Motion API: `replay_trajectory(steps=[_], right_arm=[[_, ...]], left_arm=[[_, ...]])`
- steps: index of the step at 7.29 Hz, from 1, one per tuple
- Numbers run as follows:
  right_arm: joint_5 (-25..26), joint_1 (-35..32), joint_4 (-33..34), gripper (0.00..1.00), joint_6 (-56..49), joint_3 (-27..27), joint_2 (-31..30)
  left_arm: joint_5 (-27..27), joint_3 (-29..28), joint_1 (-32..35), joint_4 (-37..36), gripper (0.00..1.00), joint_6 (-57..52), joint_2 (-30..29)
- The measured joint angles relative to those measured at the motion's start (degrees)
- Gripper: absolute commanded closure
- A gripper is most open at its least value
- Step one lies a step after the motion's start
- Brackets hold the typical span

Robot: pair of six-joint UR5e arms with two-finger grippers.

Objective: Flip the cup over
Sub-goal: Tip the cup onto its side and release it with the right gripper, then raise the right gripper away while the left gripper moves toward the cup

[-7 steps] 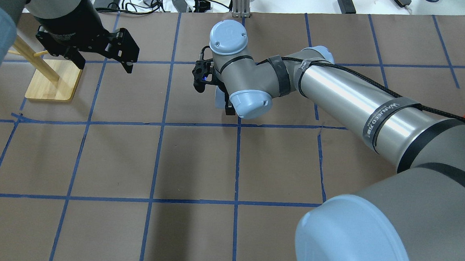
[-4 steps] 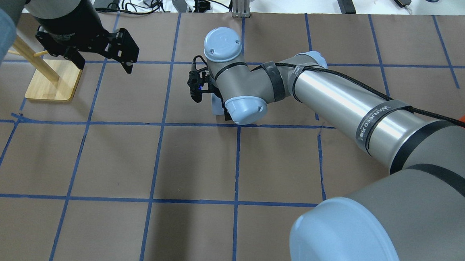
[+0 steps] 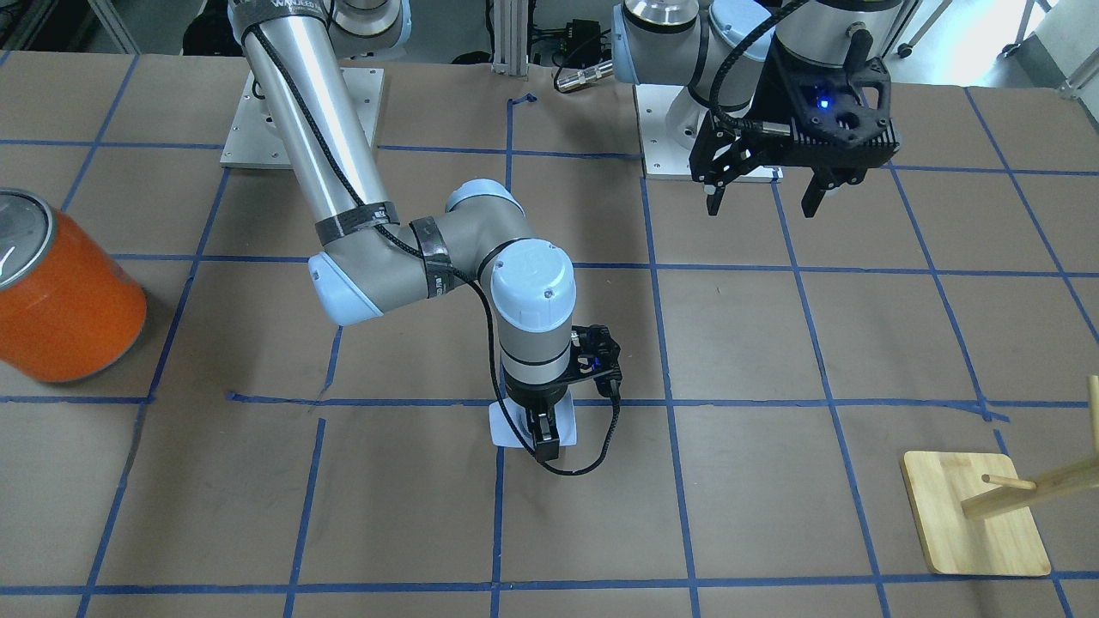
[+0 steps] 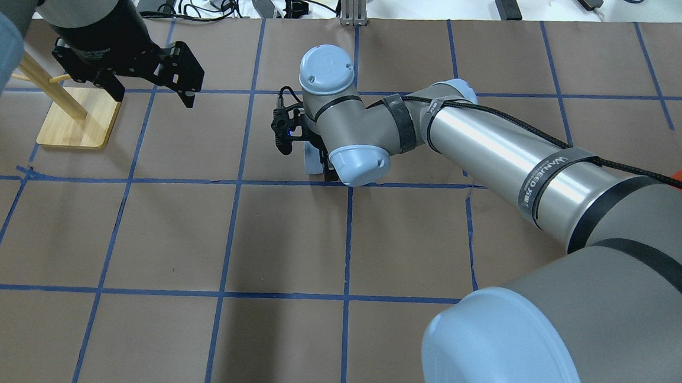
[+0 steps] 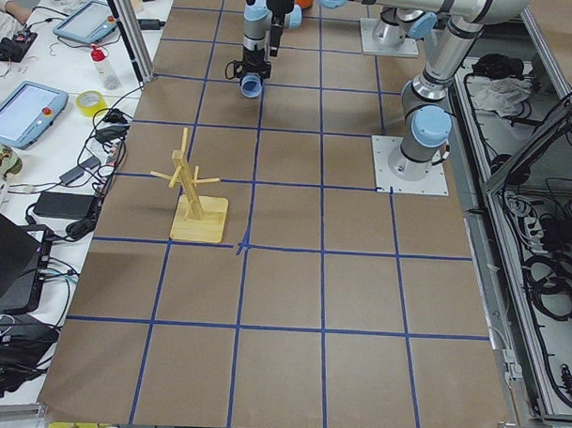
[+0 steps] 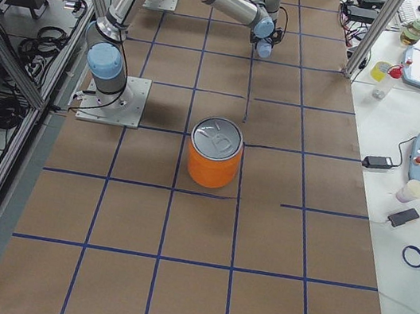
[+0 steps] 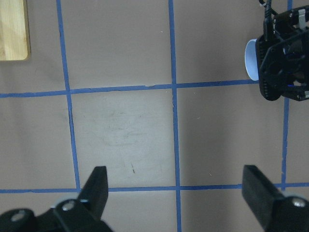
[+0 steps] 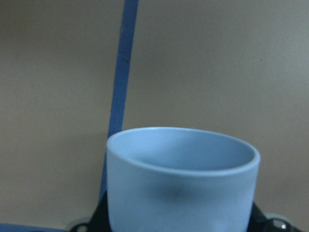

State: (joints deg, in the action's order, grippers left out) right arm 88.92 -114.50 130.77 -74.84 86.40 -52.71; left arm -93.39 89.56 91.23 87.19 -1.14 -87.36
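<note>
The pale blue cup [image 3: 508, 424] is held in my right gripper [image 3: 543, 432] just above the brown table near its middle. The gripper points down and is shut on the cup's side. The cup is tipped on its side, with its open rim [image 8: 181, 145] showing in the right wrist view. It also shows in the overhead view [image 4: 313, 160], the exterior left view [image 5: 253, 84] and the left wrist view [image 7: 250, 60]. My left gripper [image 3: 764, 204] hangs open and empty, well apart from the cup, and shows in the overhead view [image 4: 152, 95] too.
A large orange can [image 3: 64, 300] with a silver lid stands on my right side of the table. A wooden peg stand [image 3: 974, 515] on a square base stands on my left side. Cables and tools lie beyond the table's far edge [image 4: 258, 0].
My right wrist has turned and shifted a little to the left and nearer in the overhead view, carrying the cup with it. The left arm has not moved.
</note>
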Motion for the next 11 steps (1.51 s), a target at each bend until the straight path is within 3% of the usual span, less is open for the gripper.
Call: replay_trajectory(steps=[2,5,7,11], right_arm=[[-1.0,0.0,0.1,0.00,0.0,0.4,0.5],[-1.4,0.0,0.2,0.00,0.1,0.1,0.2],[-1.4,0.1,-1.1,0.00,0.2,0.2,-3.4],[-0.7,2.8,-17.1,0.00,6.4,0.9,-18.2]], left_arm=[[0.0,0.0,0.0,0.0,0.00,0.0,0.0],[0.0,0.0,0.0,0.0,0.00,0.0,0.0],[0.0,0.0,0.0,0.0,0.00,0.0,0.0],[5.1,-0.4,-1.0,-1.0,0.00,-1.0,0.0]])
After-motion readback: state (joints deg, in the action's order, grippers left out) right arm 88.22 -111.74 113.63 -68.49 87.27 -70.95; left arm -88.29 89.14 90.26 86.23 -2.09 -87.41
